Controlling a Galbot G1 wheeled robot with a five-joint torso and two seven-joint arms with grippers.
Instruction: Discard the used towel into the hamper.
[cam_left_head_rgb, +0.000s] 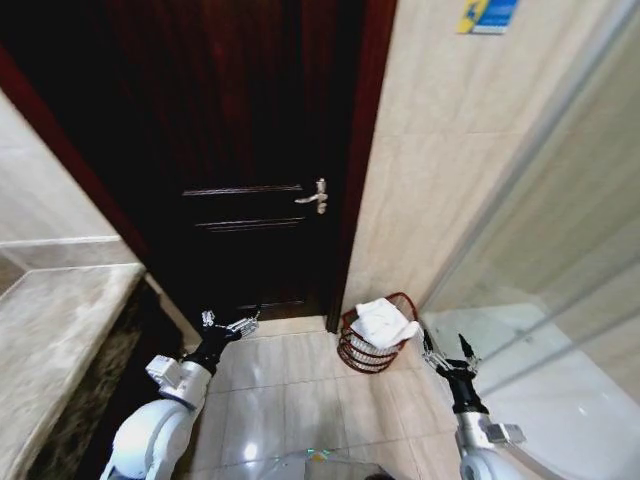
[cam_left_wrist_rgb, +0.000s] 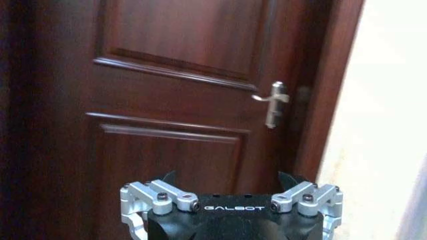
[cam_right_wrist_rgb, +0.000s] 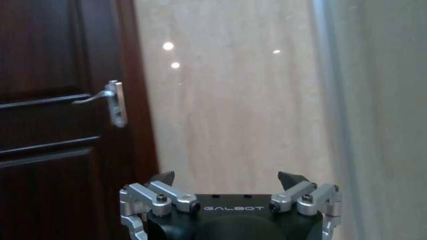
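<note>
The white towel (cam_left_head_rgb: 385, 322) already lies in the hamper (cam_left_head_rgb: 352, 352), which stands on the tiled floor (cam_left_head_rgb: 290, 395) at 1 o'clock, beside the dark door (cam_left_head_rgb: 240, 150). The drop looks done; nothing seems left but to pull back. The left tool (cam_left_head_rgb: 231, 322) and right tool (cam_left_head_rgb: 448, 355) hang spread wide, both holding nothing.

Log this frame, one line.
towel: in hamper | left gripper: open, empty, facing door | right gripper: open, empty, beside hamper
</note>
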